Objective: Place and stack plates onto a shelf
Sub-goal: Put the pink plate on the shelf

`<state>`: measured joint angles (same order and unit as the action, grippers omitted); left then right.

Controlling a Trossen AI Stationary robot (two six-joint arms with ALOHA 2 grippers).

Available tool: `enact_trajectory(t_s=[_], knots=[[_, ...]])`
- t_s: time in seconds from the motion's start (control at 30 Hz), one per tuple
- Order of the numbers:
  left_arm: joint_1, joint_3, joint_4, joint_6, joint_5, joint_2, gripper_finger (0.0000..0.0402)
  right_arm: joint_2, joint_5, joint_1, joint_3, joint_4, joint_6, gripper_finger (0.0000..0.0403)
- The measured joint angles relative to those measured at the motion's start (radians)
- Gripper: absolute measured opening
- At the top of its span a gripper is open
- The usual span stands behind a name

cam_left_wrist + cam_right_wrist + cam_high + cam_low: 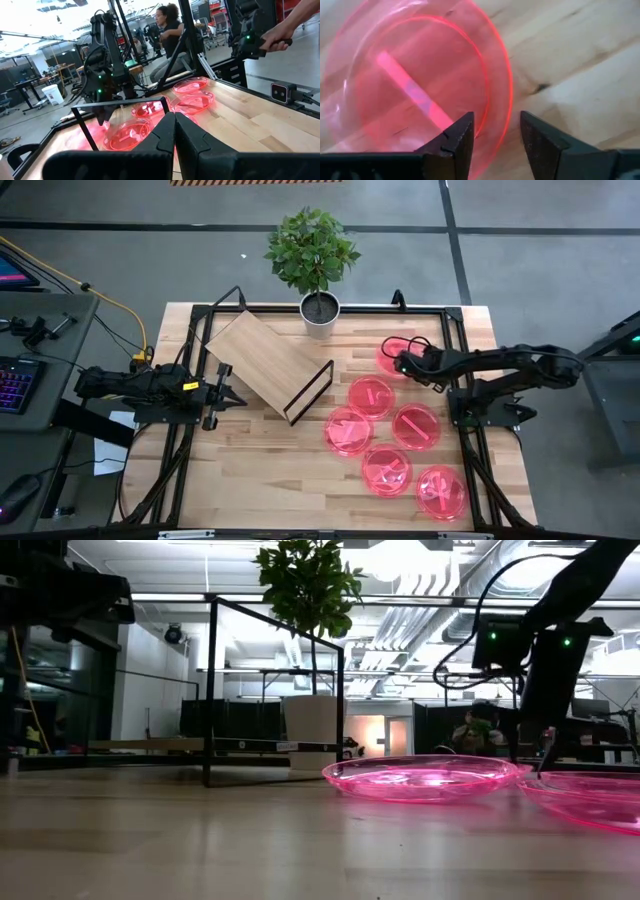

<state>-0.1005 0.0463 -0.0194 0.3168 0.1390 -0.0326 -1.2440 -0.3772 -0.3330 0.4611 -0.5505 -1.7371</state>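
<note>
Six translucent pink-red plates lie flat on the tabletop's right half: one at the far side (392, 350), the others nearer (371, 396), (349, 430), (415, 426), (387, 470), (441, 492). The shelf (262, 358), a light plywood board on a black wire leg (310, 392), stands at centre-left. My right gripper (400, 364) is low over the far plate (410, 85), open. One finger (457, 137) is over the plate's inside and the other (540, 140) outside its rim (506, 107). My left gripper (228, 392) waits shut (175, 131) at the shelf's left.
A potted plant (319, 312) stands at the table's far edge beside the shelf. A black frame (455, 320) runs around the tabletop. People show beyond the table in the left wrist view, among them a hand (280, 37) holding a device. Bare wood lies at the near left.
</note>
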Motion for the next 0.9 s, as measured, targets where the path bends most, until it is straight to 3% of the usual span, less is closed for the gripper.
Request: enact_trajectory(t_s=[0.47,0.9], knots=[[0.000,0.000,0.000,0.000,0.000,0.000,0.0000,0.026,-0.035,-0.004,0.001,-0.031,-0.016,0.0144],[0.000,0.000,0.000,0.000,0.000,0.000,0.0000,-0.086,-0.026,-0.059,0.004,0.091,0.018,0.0144]])
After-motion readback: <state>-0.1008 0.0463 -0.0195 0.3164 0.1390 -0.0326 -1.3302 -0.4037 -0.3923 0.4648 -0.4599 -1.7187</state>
